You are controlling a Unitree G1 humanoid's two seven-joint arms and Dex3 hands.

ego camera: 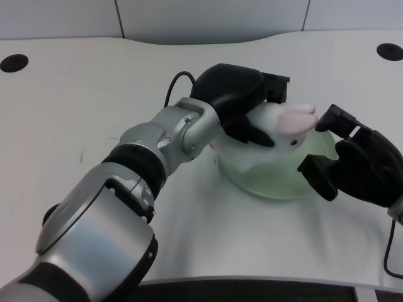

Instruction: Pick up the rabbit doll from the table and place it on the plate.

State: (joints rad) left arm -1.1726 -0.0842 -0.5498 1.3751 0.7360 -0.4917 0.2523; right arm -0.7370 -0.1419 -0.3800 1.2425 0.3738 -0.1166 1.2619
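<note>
The left robot hand (pixel 242 104) grips the soft white rabbit doll with pink ears (pixel 277 129) over the pale green round plate (pixel 280 182), right of the white counter (pixel 94 100) centre toward three o'clock; pickup looks done; release remains.

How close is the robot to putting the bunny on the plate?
Nearly there. The pickup looks done: the left robot hand grips the rabbit doll and has it over the green plate. Whether the doll already touches the plate cannot be told. What is left is to let go and pull the hand away.
</note>
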